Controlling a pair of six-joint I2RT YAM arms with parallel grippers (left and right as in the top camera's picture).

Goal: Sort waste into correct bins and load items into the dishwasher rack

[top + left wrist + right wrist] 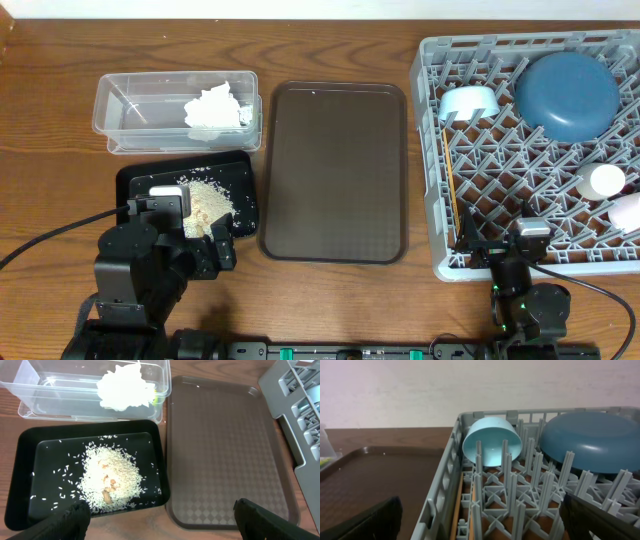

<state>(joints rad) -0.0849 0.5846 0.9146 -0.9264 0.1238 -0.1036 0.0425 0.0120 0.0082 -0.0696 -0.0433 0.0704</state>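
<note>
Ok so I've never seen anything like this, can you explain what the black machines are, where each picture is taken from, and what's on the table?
Those are two robot arms, the left arm and the right arm, each ending in two-fingered jaws. One picture looks down from above the table; the other two come from a camera on each wrist. On the table sit a clear tub holding crumpled paper, a black tray with rice, a brown tray and a grey rack. The rack holds a dark blue bowl, a light-blue bowl, two white cups and chopsticks. Both sets of jaws are open and hold nothing.
</note>
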